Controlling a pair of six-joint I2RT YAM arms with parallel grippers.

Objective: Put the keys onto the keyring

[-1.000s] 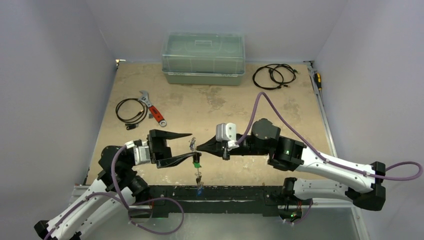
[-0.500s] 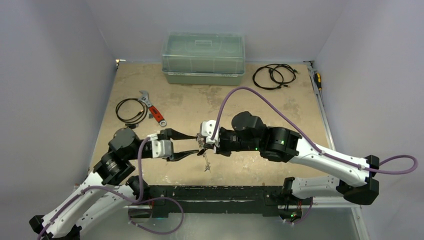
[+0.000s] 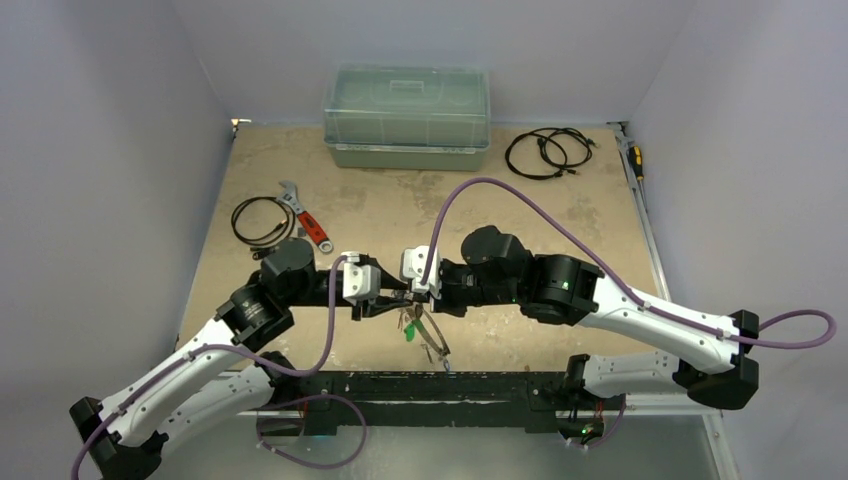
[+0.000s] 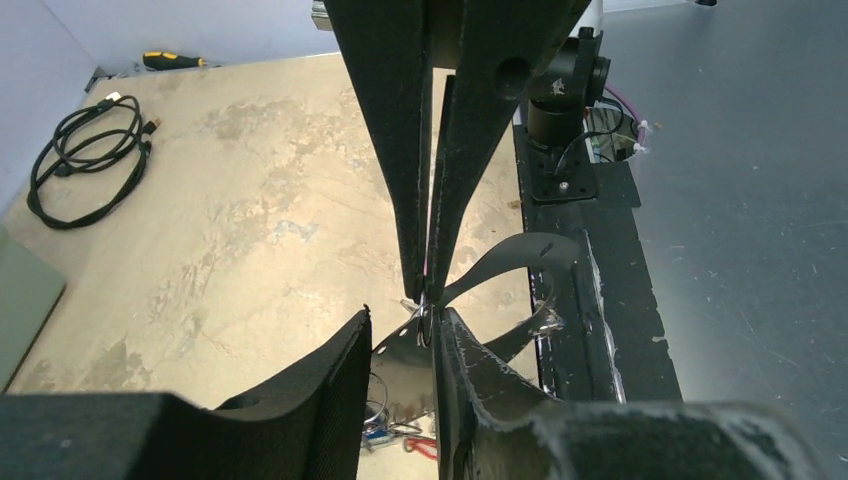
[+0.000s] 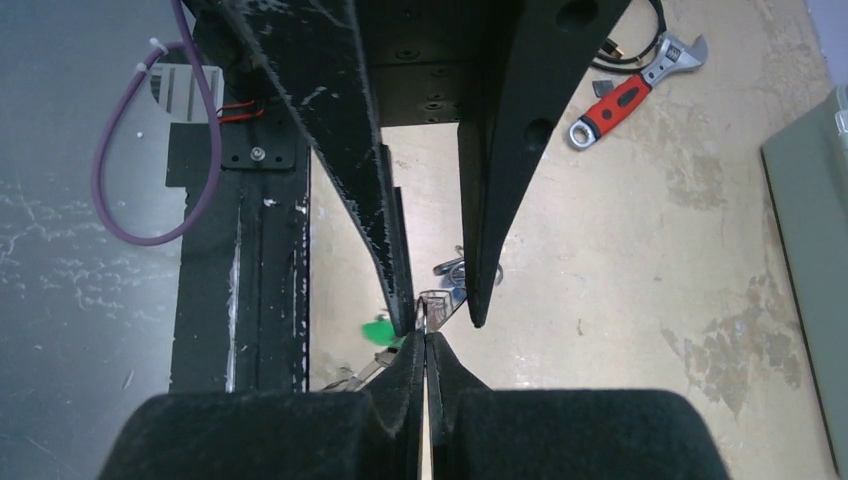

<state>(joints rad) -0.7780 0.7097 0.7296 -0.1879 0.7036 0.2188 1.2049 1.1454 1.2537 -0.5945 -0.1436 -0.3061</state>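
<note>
The keyring [image 3: 432,338] is a flat silver crescent hanging over the table's near edge, and its top is pinched in my right gripper [image 3: 410,296], which is shut. In the left wrist view its plate [image 4: 405,355] lies between my left gripper's [image 4: 400,335] fingers, which stand apart around it. My left gripper [image 3: 388,301] meets the right one tip to tip. In the right wrist view one left finger [image 5: 385,240] touches the ring beside my right gripper [image 5: 425,338], and the other stays clear. Keys dangle below: a green tag [image 3: 408,331] [image 5: 380,330] and a blue tag [image 4: 383,432].
A green toolbox with a clear lid [image 3: 406,115] stands at the back. A red-handled wrench [image 3: 308,225] and a black cable coil [image 3: 262,220] lie at the left. Another coil [image 3: 547,150] and a yellow screwdriver [image 3: 634,160] lie back right. A black rail [image 3: 480,385] runs along the near edge.
My left gripper has moved right and its jaws have narrowed around the keyring. The right gripper came down, still shut. The ring and keys have swung out to hang lower right.
</note>
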